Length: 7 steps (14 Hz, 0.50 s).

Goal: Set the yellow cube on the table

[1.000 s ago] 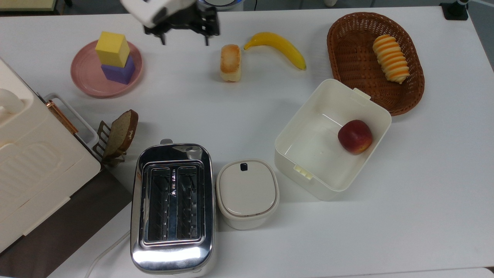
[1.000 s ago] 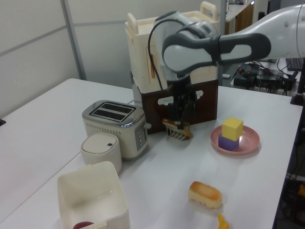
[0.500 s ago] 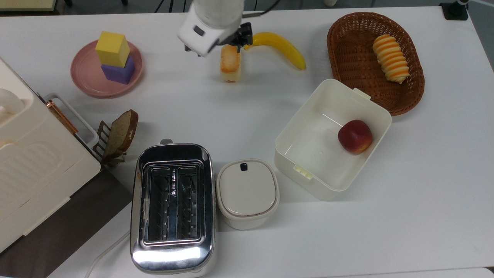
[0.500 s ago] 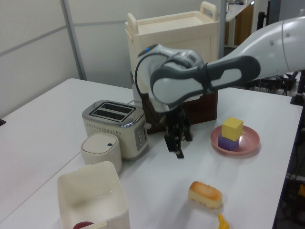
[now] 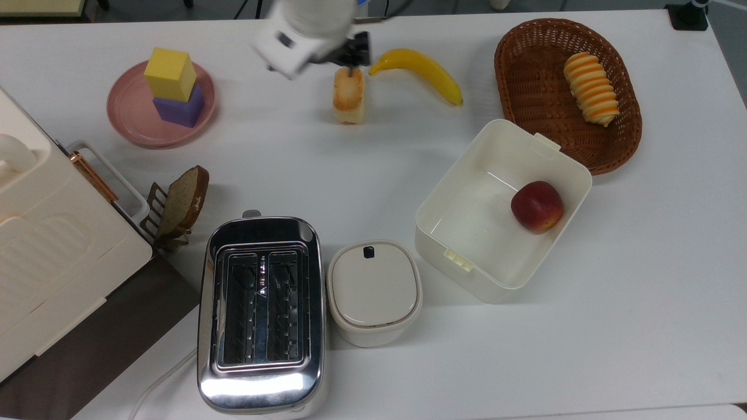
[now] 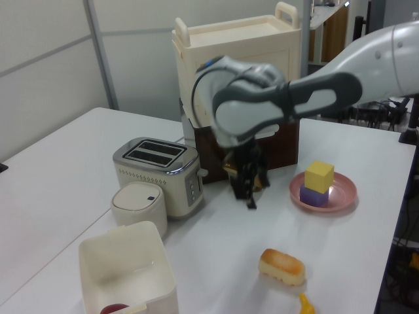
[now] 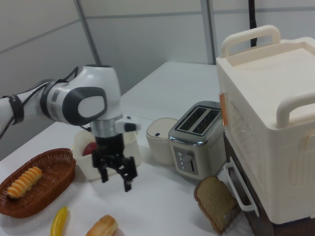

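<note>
The yellow cube (image 5: 169, 73) (image 6: 319, 175) sits on top of a purple cube (image 5: 180, 108) (image 6: 313, 195), and both stand on a round pink plate (image 5: 131, 116) (image 6: 340, 196) at the top view's far left. My gripper (image 5: 350, 55) (image 6: 249, 191) (image 7: 115, 179) hangs open above the white table (image 5: 350, 175), with nothing between its fingers. It is well to the right of the plate in the top view, just over the far end of a bread roll (image 5: 348, 94). The cube stands free.
A banana (image 5: 417, 73) lies right of the roll. A wicker basket (image 5: 525, 87) holds a striped pastry. A white box (image 5: 467, 233) holds an apple (image 5: 537, 206). A toaster (image 5: 259, 315), a lidded pot (image 5: 373, 291), a toast rack (image 5: 181, 204) and a cream cabinet (image 5: 52, 245) fill the near left.
The arm shifted a little from beside the plate toward the top view's right, over the bread roll, then eased slightly back left. The cube stack has not moved.
</note>
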Tool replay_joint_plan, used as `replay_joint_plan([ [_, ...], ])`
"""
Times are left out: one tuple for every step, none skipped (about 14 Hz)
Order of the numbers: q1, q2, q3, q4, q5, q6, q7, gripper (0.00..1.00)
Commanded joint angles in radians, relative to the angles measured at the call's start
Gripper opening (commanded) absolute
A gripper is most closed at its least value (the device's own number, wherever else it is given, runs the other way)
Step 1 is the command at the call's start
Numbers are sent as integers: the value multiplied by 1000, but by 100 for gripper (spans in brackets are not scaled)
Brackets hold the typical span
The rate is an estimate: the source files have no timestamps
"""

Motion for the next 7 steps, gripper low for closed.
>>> replay_joint_plan([
  [-138, -41, -8, -11, -63, 4, -12, 100],
  [-172, -43, -9, -11, -71, 12, -38, 100],
  [-212, -44, -9, -14, -72, 16, -78, 100],
  [-250, -43, -9, -17, -74, 16, -119, 100],
  [-284, -43, -9, -22, -75, 18, -164, 100],
  [-322, -40, -9, -23, -74, 28, -208, 100],
  [-358, -40, -8, -26, -75, 41, -257, 100],
])
